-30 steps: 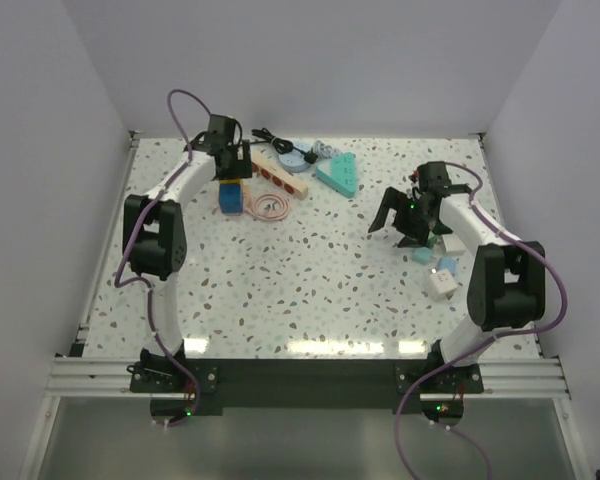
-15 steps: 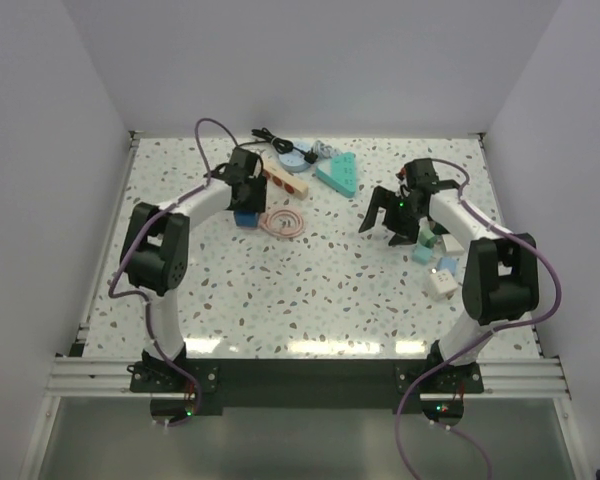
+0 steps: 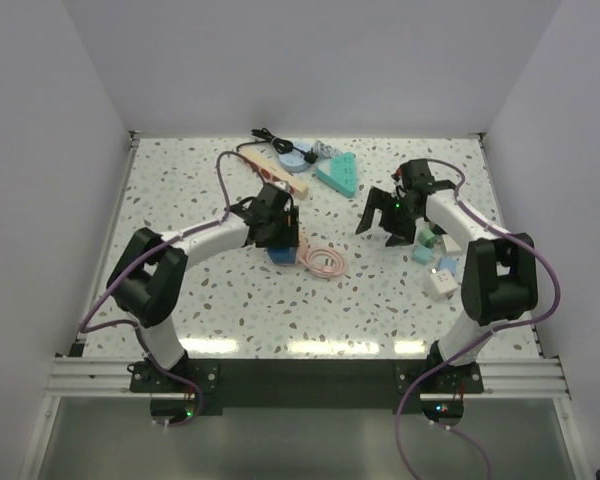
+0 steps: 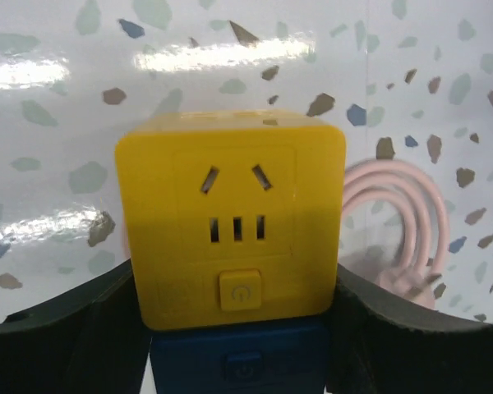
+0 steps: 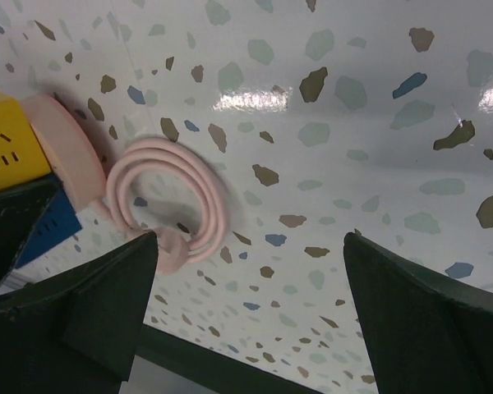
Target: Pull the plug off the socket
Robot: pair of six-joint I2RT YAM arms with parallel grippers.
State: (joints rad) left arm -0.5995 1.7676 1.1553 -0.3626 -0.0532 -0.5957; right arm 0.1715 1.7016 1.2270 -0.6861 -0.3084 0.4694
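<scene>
The socket [image 3: 281, 176], a cream strip with red outlets and a black cord [image 3: 265, 135], lies at the back left. Whether a plug sits in it I cannot tell. My left gripper [image 3: 278, 232] [image 4: 238, 328] is shut on a yellow cube adapter [image 4: 230, 213] stacked on a blue one [image 3: 283, 254]. Both black fingers [image 4: 66, 336] press the stack's sides. A pink flat piece [image 5: 64, 149] with a coiled pink cable [image 3: 326, 261] [image 5: 168, 201] lies against the cube. My right gripper [image 3: 385, 220] [image 5: 251, 246] hangs open and empty to the right of the coil.
A teal triangular block [image 3: 338, 175] and a blue round piece [image 3: 296, 158] lie beside the strip at the back. Small teal and white cubes [image 3: 438, 272] sit by the right arm. The table's front edge [image 5: 230, 369] shows under the right gripper.
The left gripper closed on the yellow-and-blue cube stack and carried it, pink coil trailing, from beside the strip toward the table's middle. The right gripper shifted slightly left, still open.
</scene>
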